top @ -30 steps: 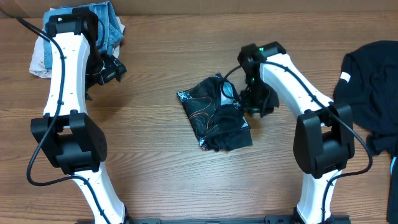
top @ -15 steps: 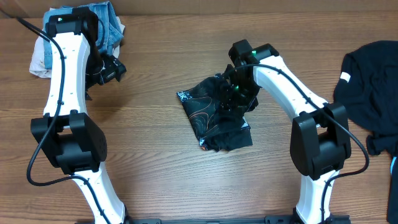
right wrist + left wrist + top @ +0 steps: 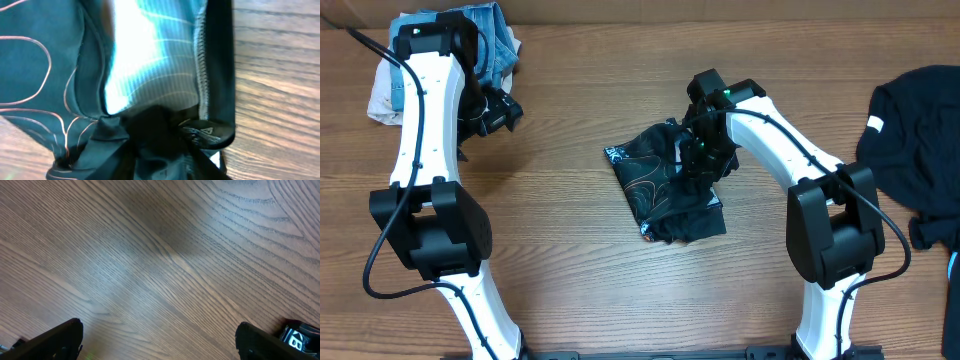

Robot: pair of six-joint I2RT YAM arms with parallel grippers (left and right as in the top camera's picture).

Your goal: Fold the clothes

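Note:
The black jersey (image 3: 655, 185) with fine orange contour lines lies bunched and partly folded at the middle of the wooden table. My right gripper (image 3: 698, 165) is down on the jersey's right side. In the right wrist view its fingers (image 3: 160, 145) are still part open, closing on a bunched fold of the jersey (image 3: 40, 60), whose light inner lining and stitched hem show above. My left gripper (image 3: 500, 110) hovers at the far left, away from the jersey. In the left wrist view its fingers (image 3: 160, 340) are spread wide over bare wood, holding nothing.
A pile of blue denim and pale cloth (image 3: 495, 40) lies at the back left, behind the left arm. A large black garment (image 3: 920, 130) with a small white tag lies at the right edge.
My right gripper moved left from beside the jersey onto its right side and is only now closing on the cloth. The left arm has not moved.

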